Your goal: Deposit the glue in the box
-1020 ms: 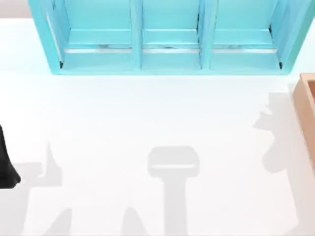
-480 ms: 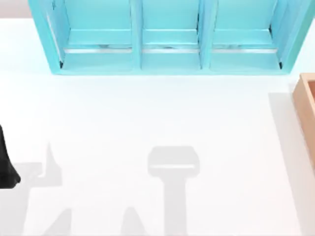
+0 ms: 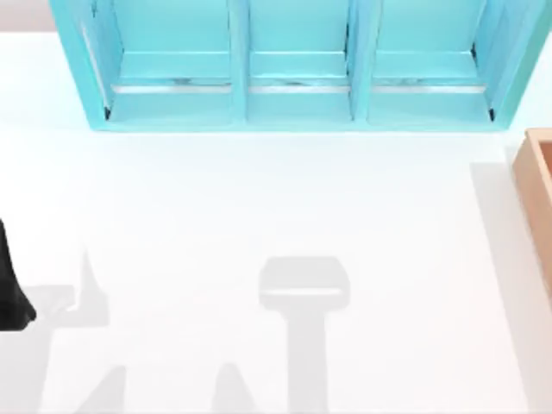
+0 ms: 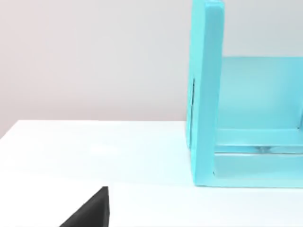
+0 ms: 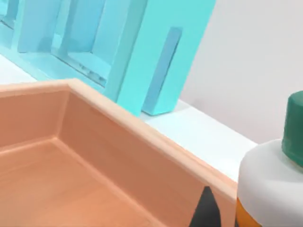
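table [image 3: 259,198]: white top, taking up most of the top view, with soft grey shadows across its lower half.
shelf unit [image 3: 297,65]: teal, three compartments side by side, along the upper edge of the top view; in my left wrist view its end wall [image 4: 206,94] stands upright on the table, and in my right wrist view its corner [image 5: 156,52] rises just behind the box.
box [image 3: 539,185]: tan, wood-coloured, straight walls, cut off by the right edge of the top view, a little below the shelf unit's right end; my right wrist view looks down into its open inside [image 5: 57,184], which lies bare where i can see it.
left arm [image 3: 10,289]: a black part of it sits at the left edge of the top view, about mid-height, well apart from the box; a dark wedge also shows at the lower left of my left wrist view. i cannot tell how that claw stands.
glue [image 5: 274,179]: white bottle with a green cap and an orange strip of label, at the lower right corner of my right wrist view, very close to the camera and seen over the box's near corner; whether it is inside the walls or above them i cannot tell.
right claw: whether it is clenched on the glue or released i cannot tell.
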### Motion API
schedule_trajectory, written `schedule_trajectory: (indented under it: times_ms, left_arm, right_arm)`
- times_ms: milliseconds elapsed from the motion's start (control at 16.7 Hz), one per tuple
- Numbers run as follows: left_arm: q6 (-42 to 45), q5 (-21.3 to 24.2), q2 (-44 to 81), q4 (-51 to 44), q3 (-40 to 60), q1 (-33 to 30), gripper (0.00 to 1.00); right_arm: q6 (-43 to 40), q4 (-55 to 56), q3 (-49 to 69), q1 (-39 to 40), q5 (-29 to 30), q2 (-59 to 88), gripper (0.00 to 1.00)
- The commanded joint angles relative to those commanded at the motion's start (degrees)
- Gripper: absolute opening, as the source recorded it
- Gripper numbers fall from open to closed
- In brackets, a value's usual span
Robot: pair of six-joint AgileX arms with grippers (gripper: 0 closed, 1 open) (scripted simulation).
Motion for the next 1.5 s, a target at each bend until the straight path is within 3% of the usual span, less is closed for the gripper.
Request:
schedule_trajectory:
  times_ms: [420, 1020, 1500]
  left_arm:
    - [0.00, 0.00, 0.00, 0.00, 0.00, 0.00, 1.00]
    - [0.00, 0.00, 0.00, 0.00, 0.00, 0.00, 1.00]
    - [0.00, 0.00, 0.00, 0.00, 0.00, 0.00, 1.00]
  right_arm:
    - [2.40, -0.18, -6.89, 12.62, 1.89, -0.52, 0.00]
    - [-1.63, -2.61, -13.57, 10.40, 3.19, -1.73, 0.00]
    - [-1.63, -2.61, -13.57, 10.40, 3.19, -1.73, 0.60]
